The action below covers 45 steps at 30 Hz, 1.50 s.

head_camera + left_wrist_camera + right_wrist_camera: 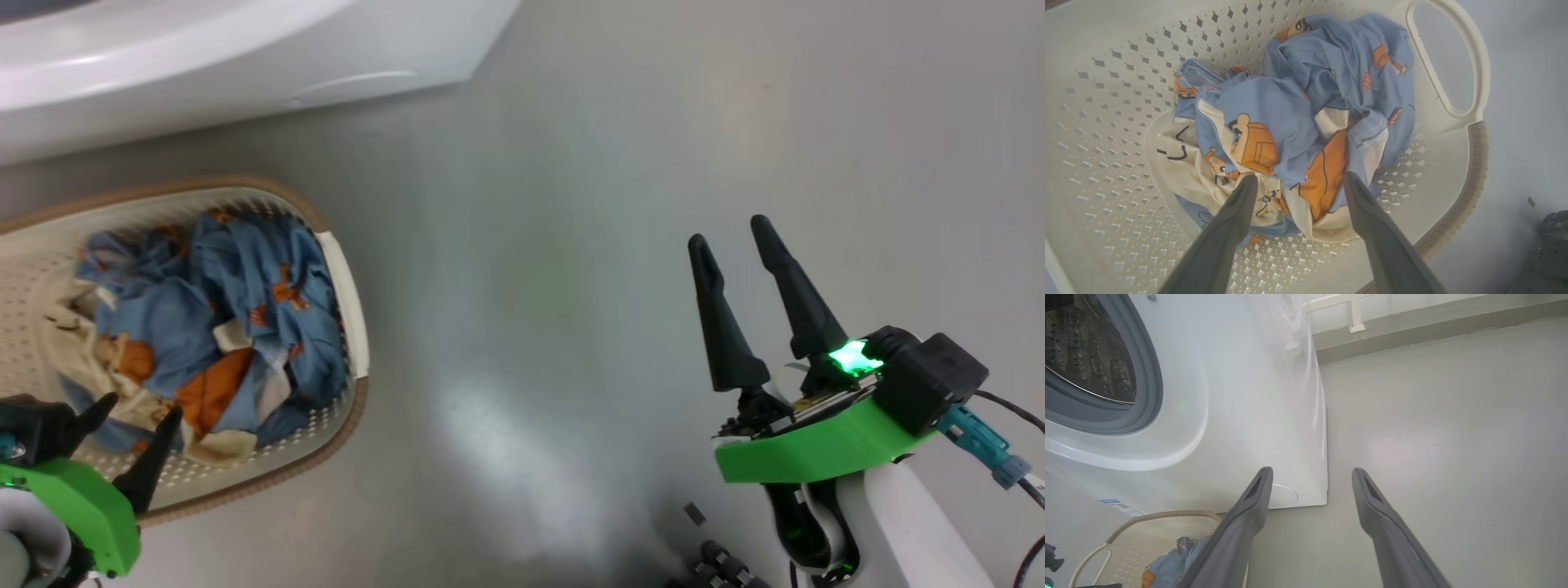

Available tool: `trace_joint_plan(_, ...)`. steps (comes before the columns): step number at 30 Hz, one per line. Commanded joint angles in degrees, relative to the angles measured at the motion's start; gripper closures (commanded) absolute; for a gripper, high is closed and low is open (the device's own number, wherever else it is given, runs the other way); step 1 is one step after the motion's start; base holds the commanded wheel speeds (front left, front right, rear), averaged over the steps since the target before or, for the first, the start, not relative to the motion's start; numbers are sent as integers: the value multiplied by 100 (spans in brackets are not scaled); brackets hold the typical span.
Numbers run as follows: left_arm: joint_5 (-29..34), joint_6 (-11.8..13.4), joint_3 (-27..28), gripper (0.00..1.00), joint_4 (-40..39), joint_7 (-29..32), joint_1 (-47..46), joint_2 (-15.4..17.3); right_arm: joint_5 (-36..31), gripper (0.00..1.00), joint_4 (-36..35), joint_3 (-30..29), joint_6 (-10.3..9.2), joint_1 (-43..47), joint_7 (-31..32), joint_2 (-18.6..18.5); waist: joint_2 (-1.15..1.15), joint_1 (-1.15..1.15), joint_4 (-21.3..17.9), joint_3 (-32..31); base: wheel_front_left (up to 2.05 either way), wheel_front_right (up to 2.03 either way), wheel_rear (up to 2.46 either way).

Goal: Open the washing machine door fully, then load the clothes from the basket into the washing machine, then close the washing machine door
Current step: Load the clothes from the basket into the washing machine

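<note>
Grey floor [612, 245], smooth and glossy, takes up most of the head view. White washing machine [204, 57] sits at the top left of that view, only its lower front edge in frame. In the right wrist view the washing machine [1241, 396] shows its front and one side. Its grey rubber gasket [1147, 384] rings an open mouth, with the perforated steel drum [1086, 355] visible inside.

Cream basket [326, 441] with a brown rim stands on the floor just in front of the machine, at the left of the head view. It has perforated walls [1106, 102] and a white loop handle [1478, 61] at one end.

Clothes [245, 327] lie heaped inside the basket: light blue fabric with orange-brown prints, plus cream and orange pieces, all crumpled together.

Right gripper [729, 231] is at the lower right of the head view, over bare floor and well apart from the basket. Its fingers are spread apart with nothing between them. In its own wrist view the right gripper [1311, 471] points toward the machine's lower corner.

Left gripper [142, 406] is at the lower left, over the near end of the basket. In the left wrist view its fingers [1363, 212] are spread wide, tips at the cream and orange cloth. Cannot tell if they touch it; no cloth is pinched.

Small round white flap [1284, 496] sits at the machine's bottom corner. Blue label [1112, 502] is on the lower front, just above the basket rim.
</note>
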Motion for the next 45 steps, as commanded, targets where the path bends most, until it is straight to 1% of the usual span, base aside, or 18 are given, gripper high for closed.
trace_joint_plan(1, -47, 3, 138, 0, 15, 4, -73, 292, 58, 0, -153, 163, 32, 34, -46, -25, 0, 0, -188, 208, 0, 0, 0)
trace_joint_plan(7, -321, 3, -242, 0, 304, 90, -404, 430, 193, 0, -266, 317, 32, -14, -46, -25, 0, 0, -363, 520, 0, 0, 0)
trace_joint_plan(11, -393, 3, -481, 0, 477, 192, -683, 602, 246, 0, -360, 365, 32, -42, -46, -25, 0, 0, -483, 751, 0, 0, 0)
trace_joint_plan(15, -616, 3, -731, 0, 488, 255, -1007, 762, 321, 0, -471, 421, 32, -49, -46, -25, 0, 0, -617, 980, 0, 0, 0)
trace_joint_plan(19, -778, 3, -928, 0, 439, 322, -1243, 854, 373, 0, -494, 466, 32, -58, -46, -25, 0, 0, -686, 1088, 0, 0, 0)
trace_joint_plan(24, -947, 3, -1172, 0, 349, 380, -1510, 880, 409, 0, -532, 516, 32, -65, -46, -25, 0, 0, -750, 1155, 0, 0, 0)
trace_joint_plan(31, -1191, 3, -1419, 0, 570, 495, -1819, 859, 419, 0, -584, 574, 32, -68, -46, -25, 0, 0, -867, 1240, 0, 0, 0)
trace_joint_plan(35, -1440, 3, -1646, 0, 393, 627, -1907, 865, 391, 0, -608, 560, 32, -27, -46, -25, 0, 0, -888, 1248, 0, 0, 0)
trace_joint_plan(36, -1476, 3, -1696, 9, 384, 639, -1938, 883, 386, 0, -608, 559, 32, -21, -46, -25, 0, 0, -889, 1246, 0, 0, 0)
trace_joint_plan(37, -1510, 3, -1741, 60, 386, 642, -1966, 894, 383, 0, -605, 557, 32, -18, -46, -25, 0, 0, -891, 1242, 0, 0, 0)
trace_joint_plan(38, -1541, 3, -1784, 100, 397, 635, -1991, 898, 382, 0, -601, 557, 32, -19, -46, -25, 0, 0, -894, 1235, 0, 0, 0)
trace_joint_plan(45, -1712, 3, -2059, 100, 366, 456, -2072, 862, 368, 0, -580, 525, 32, -23, -46, -25, 0, 0, -833, 1097, 0, 0, 0)
